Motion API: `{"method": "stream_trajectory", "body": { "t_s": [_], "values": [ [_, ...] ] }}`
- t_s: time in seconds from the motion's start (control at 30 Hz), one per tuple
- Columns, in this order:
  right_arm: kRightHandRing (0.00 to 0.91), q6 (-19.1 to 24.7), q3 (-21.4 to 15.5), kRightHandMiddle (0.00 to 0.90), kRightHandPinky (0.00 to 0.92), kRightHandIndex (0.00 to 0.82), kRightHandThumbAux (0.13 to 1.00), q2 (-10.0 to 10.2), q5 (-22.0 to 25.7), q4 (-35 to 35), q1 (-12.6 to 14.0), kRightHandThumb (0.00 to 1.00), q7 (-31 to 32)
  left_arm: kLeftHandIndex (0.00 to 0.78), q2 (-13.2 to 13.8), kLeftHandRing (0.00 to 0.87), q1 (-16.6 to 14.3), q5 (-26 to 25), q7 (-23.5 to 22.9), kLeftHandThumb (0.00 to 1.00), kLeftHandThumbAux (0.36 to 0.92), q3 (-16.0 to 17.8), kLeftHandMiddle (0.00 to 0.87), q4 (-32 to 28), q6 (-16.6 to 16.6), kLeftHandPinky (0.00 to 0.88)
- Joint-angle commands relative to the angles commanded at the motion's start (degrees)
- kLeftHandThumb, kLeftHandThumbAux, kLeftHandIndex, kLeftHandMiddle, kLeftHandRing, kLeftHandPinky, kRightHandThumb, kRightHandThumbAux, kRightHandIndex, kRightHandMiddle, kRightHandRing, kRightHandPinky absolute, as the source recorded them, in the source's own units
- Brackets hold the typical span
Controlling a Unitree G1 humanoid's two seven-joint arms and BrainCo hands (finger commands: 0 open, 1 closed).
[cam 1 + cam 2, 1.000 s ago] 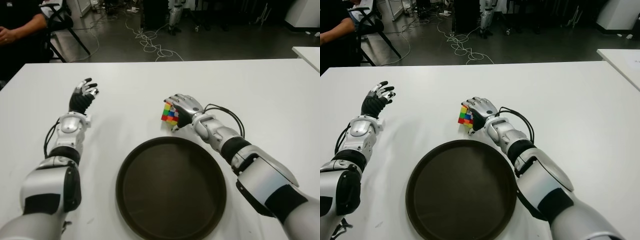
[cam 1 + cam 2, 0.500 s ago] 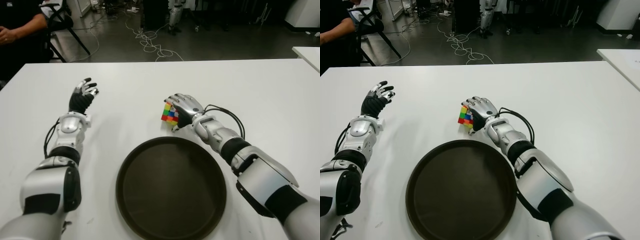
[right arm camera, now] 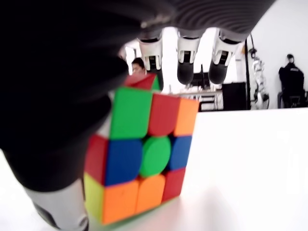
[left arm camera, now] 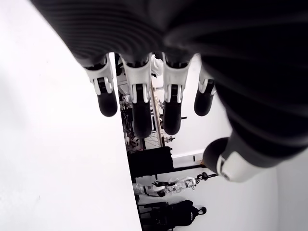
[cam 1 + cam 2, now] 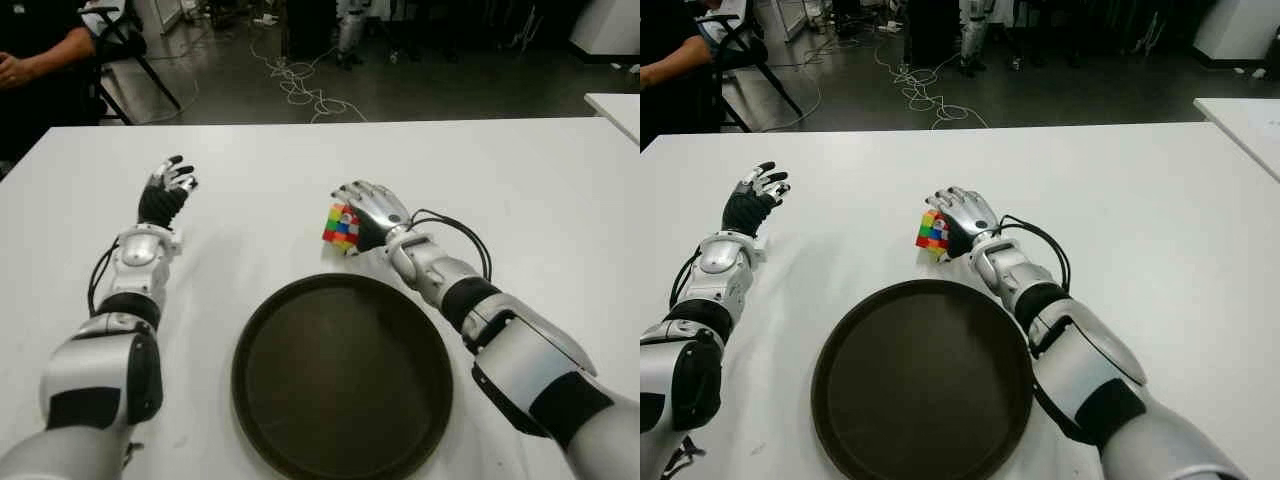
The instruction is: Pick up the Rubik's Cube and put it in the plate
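The Rubik's Cube (image 5: 341, 227) stands on the white table (image 5: 530, 180), just beyond the far rim of the dark round plate (image 5: 342, 400). My right hand (image 5: 368, 208) is at the cube's right side. In the right wrist view its fingers (image 3: 187, 57) stretch out straight above the cube (image 3: 142, 156) and the thumb sits close beside one face, without closing on it. My left hand (image 5: 165, 192) shows at the far left of the table, fingers (image 4: 139, 106) relaxed and holding nothing. Nothing lies in the plate.
A person (image 5: 40, 60) sits by a chair beyond the table's far left corner. Cables (image 5: 300, 90) lie on the floor behind the table. Another white table's corner (image 5: 615, 105) shows at the far right.
My right hand has shifted slightly away from me beside the cube. The cube has stayed where it was. The left arm has not moved.
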Motion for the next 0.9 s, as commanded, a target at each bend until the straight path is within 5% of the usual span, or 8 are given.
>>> {"method": "stream_trajectory", "body": {
  "t_s": [0.03,0.07,0.13,0.23,0.47,0.9],
  "values": [
    [0.280,-0.1,0.0,0.218,0.349,0.206,0.867,0.0,0.0,0.0,0.0,0.000,-0.6,0.109,0.0,0.168,0.0,-0.1,0.0,0.157,0.613,0.0,0.194,0.0,0.0,0.120],
    [0.347,-0.2,-0.1,0.288,0.407,0.280,0.824,0.0,-0.1,0.0,0.0,0.241,-0.9,0.108,0.0,0.168,0.0,-0.1,0.0,0.160,0.613,0.0,0.195,0.0,0.0,0.119],
    [0.451,-0.4,0.0,0.404,0.497,0.360,0.776,-0.1,-0.2,0.1,0.0,0.498,-1.6,0.107,0.0,0.167,0.1,0.0,-0.1,0.164,0.613,-0.1,0.195,0.0,-0.1,0.116],
    [0.537,-0.6,0.0,0.506,0.570,0.400,0.752,-0.1,-0.3,0.2,-0.1,0.620,-1.9,0.107,0.1,0.165,0.1,0.2,0.0,0.169,0.615,-0.2,0.196,0.0,-0.1,0.110],
    [0.638,-0.6,-0.3,0.627,0.637,0.421,0.738,-0.2,-0.2,0.3,-0.4,0.678,-1.3,0.105,0.2,0.160,0.1,0.5,0.3,0.166,0.622,-0.6,0.194,-0.1,-0.4,0.104],
    [0.659,-0.1,-0.7,0.645,0.658,0.423,0.738,-0.2,-0.1,0.4,-0.7,0.681,-0.7,0.101,0.2,0.160,0.2,0.3,0.3,0.158,0.598,-0.5,0.187,-0.1,-0.5,0.118]
  ]
}}
